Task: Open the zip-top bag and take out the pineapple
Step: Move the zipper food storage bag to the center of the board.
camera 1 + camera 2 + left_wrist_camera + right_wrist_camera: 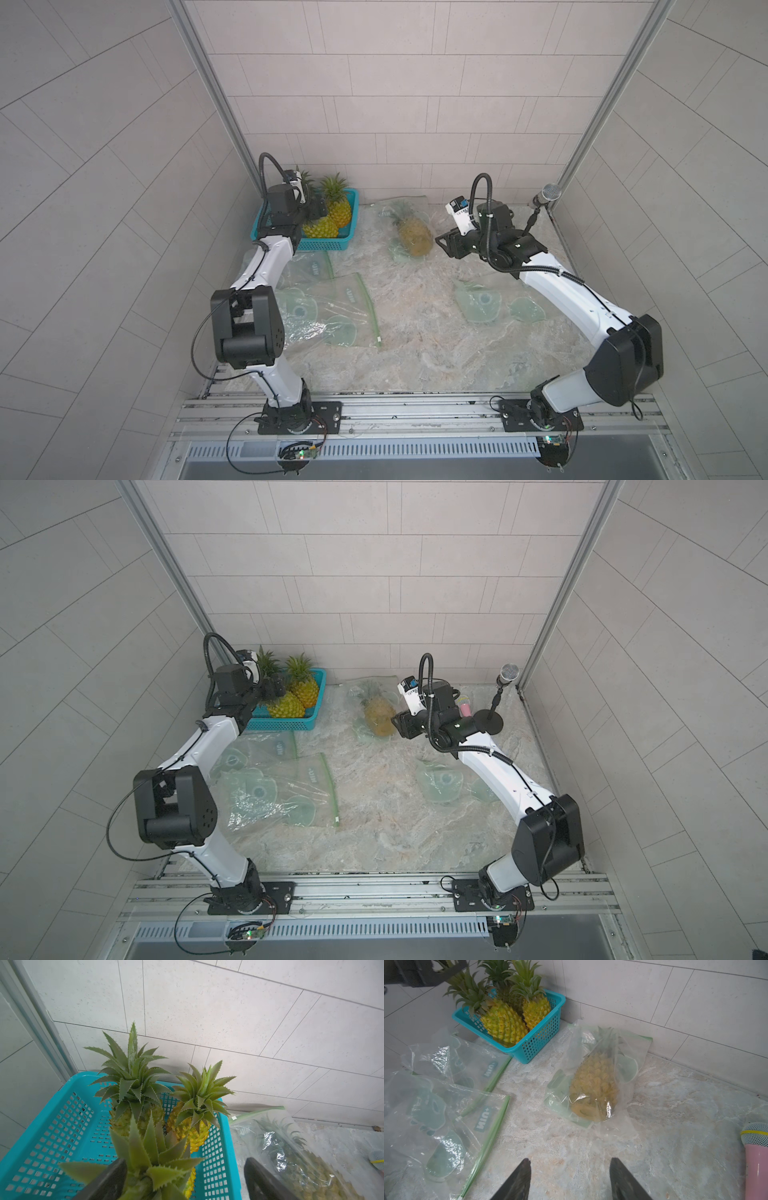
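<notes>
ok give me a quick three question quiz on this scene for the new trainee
1. How many pineapples are in the basket? A one, B three, C five.
2. True or false: the bag with a pineapple in it lies on the table, outside the basket.
3. Fill in: the ___ tool hangs over the basket with its jaws apart.

Key: 1 B. 2 true. 3 left; the left tool has a pineapple crown between its jaws.
</notes>
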